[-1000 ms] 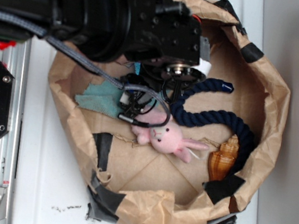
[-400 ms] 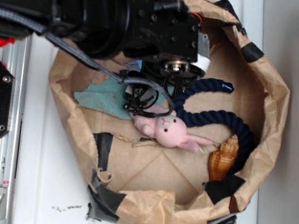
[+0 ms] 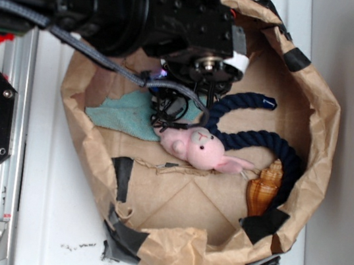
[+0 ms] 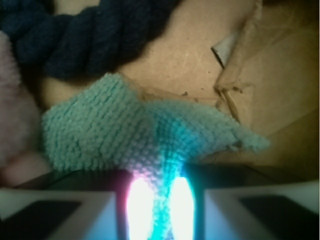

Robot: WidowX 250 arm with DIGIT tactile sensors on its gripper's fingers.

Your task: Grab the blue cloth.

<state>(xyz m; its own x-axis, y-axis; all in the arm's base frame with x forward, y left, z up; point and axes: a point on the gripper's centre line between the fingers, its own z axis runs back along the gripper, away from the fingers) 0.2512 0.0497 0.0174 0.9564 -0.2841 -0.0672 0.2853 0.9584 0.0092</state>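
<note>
Looking down into a crumpled brown paper bag (image 3: 311,126), patched with black tape and lying opened like a bowl on a white worktop (image 3: 57,221). Inside, toward the left, lying flat on the paper: the blue cloth (image 3: 123,114), teal and terry-textured, with its right edge tucked under the black arm. Hanging over that right edge: the gripper (image 3: 170,108), reaching down from the bulky black arm (image 3: 116,3) crossing the top left of the exterior view.

In the wrist view, showing the blue cloth (image 4: 130,135) filling the middle, bunched up into a ridge running toward the near edge. Pinching that ridge: the gripper (image 4: 160,205), its two bright, overexposed fingers (image 4: 139,202) sitting close together with a strip of teal fabric squeezed between them. So clenched on the cloth, as far as the glare allows telling.

Lying just right of the cloth and touching the gripper area: a pink plush bunny (image 3: 201,149), head to the right of its body, ears pointing right. Curling behind and around it: a thick navy rope (image 3: 256,141), also showing dark and blurred at the far left of the wrist view. Resting at the right of the bag, near the rope's end: a tan spiral seashell (image 3: 263,189).
</note>
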